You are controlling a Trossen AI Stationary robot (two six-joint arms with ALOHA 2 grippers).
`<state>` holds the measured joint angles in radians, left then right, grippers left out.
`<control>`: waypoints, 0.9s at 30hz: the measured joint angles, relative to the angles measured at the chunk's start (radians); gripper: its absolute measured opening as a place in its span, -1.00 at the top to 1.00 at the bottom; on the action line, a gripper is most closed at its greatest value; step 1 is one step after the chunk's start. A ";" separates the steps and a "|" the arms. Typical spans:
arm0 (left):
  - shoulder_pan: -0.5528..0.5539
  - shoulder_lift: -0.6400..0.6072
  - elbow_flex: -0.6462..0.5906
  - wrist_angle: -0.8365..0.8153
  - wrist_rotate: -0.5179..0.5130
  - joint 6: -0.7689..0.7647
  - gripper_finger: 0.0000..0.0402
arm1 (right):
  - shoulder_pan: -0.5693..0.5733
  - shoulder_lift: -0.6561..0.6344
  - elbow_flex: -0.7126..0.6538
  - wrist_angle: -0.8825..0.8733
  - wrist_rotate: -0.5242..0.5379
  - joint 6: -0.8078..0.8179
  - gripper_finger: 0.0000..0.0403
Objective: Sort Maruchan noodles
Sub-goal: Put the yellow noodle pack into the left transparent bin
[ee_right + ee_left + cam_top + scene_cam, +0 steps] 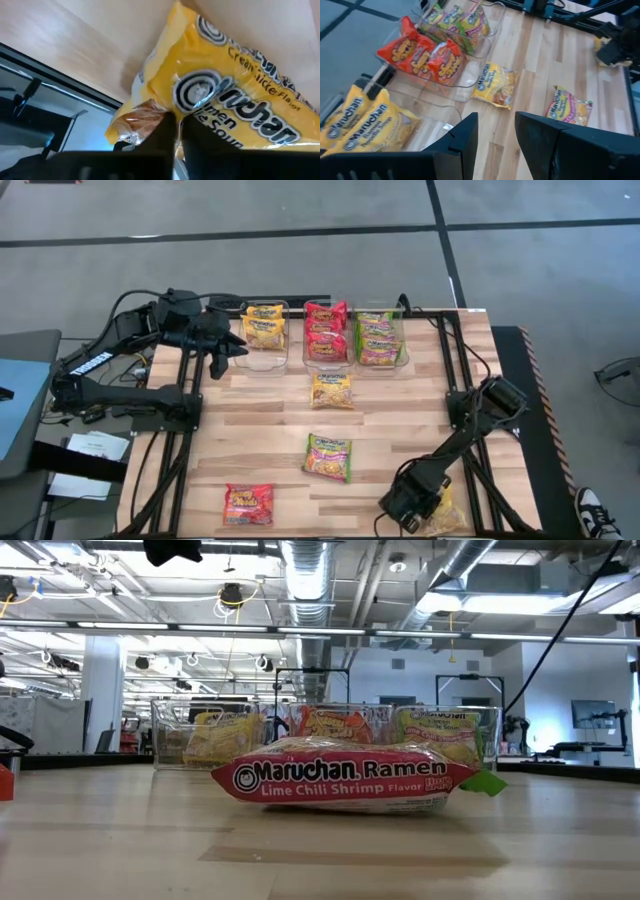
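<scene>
Currently, the right end effector (432,505) is pinching a yellow packet (225,95) at the table's (400,420) near right corner. Next, judged: lifting it toward the yellow bin (262,340). The left end effector (228,350), spread, is hovering beside that bin.

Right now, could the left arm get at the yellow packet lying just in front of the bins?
Probably yes. The left gripper hovers open by the yellow bin, and the loose yellow packet lies flat on bare table with nothing between them.
</scene>
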<state>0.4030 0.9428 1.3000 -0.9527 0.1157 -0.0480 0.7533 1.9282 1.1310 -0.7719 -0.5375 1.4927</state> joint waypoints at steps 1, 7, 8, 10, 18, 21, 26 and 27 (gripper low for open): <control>0.000 0.000 0.000 0.000 -0.008 0.004 0.42 | -0.004 0.000 -0.001 -0.001 -0.007 0.000 0.87; 0.000 0.000 0.000 0.000 -0.009 0.023 0.42 | -0.019 0.007 0.020 -0.020 -0.019 -0.001 0.96; 0.000 0.000 0.000 0.000 -0.009 0.024 0.42 | -0.021 0.008 0.032 -0.026 -0.018 0.001 0.97; 0.000 0.000 0.000 0.000 -0.011 0.017 0.42 | -0.027 0.009 0.063 -0.050 -0.009 0.002 0.98; 0.000 0.000 0.000 0.000 -0.023 -0.035 0.42 | -0.054 0.016 0.224 -0.202 0.174 0.004 0.99; 0.000 0.000 0.000 0.000 -0.018 -0.045 0.42 | -0.068 0.016 0.284 -0.256 0.239 0.025 0.99; 0.000 0.016 0.000 -0.002 0.006 -0.070 0.42 | -0.093 0.015 0.381 -0.329 0.325 0.023 0.99; 0.000 0.022 0.000 -0.004 0.007 -0.070 0.41 | -0.099 0.015 0.402 -0.345 0.345 0.017 0.99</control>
<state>0.4026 0.9643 1.3003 -0.9564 0.1229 -0.1181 0.6539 1.9434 1.5326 -1.1167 -0.1927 1.5096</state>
